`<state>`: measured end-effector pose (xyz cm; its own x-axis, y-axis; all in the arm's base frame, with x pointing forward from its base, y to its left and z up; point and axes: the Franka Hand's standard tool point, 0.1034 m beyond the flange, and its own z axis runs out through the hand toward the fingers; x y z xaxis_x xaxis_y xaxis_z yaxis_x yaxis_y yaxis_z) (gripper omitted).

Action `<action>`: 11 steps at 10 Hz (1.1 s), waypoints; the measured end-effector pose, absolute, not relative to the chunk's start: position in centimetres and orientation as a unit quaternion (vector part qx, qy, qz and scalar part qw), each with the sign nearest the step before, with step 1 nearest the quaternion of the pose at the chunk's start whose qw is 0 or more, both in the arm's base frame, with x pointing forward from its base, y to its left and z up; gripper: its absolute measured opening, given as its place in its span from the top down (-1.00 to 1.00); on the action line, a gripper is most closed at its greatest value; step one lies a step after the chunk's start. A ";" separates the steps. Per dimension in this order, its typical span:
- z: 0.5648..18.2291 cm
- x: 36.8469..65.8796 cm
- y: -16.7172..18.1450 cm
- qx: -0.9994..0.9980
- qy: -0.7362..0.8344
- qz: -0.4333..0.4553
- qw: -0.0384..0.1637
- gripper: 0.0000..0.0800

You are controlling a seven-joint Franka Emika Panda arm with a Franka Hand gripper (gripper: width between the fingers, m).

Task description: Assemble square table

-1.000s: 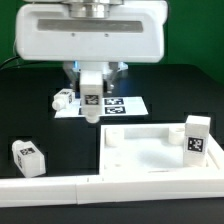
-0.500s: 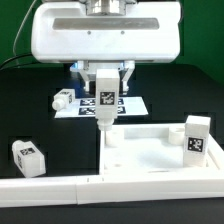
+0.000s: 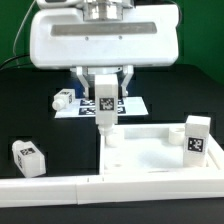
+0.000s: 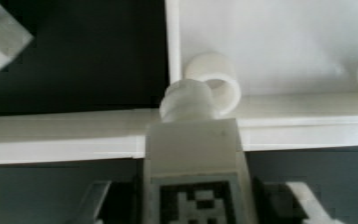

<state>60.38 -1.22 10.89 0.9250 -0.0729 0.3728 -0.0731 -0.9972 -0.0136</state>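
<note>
Robotics lab bench, black table left of centre, green backdrop in the upper right corner, big white arm filling the top, marker board printed with square tags mid-frame, tagged leg lower left, white rail along the bottom edge

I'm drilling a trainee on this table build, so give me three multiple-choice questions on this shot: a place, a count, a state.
1. Where is the held leg? A) above the tabletop's corner on the exterior view's left B) on the marker board C) beside the rail
2. How many legs show in the exterior view? A) two B) four C) six
3. The fingers are: A) open and empty B) closed on a leg C) closed on the tabletop
Answers: 1 A, its tip is above that corner's hole; 2 B, one held, an upright leg at the corner on the exterior view's right, two loose legs; 3 B, the leg sits between them.
</note>
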 end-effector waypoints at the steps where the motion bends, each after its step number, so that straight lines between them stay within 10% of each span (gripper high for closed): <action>1: 10.8 60.9 -0.5 0.980 -0.045 0.196 -0.005 0.29; 11: 8.5 62.0 -0.4 0.977 -0.039 0.209 0.004 0.29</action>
<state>62.03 -0.35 8.49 0.9094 -0.0750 0.4091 -0.0784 -0.9969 -0.0085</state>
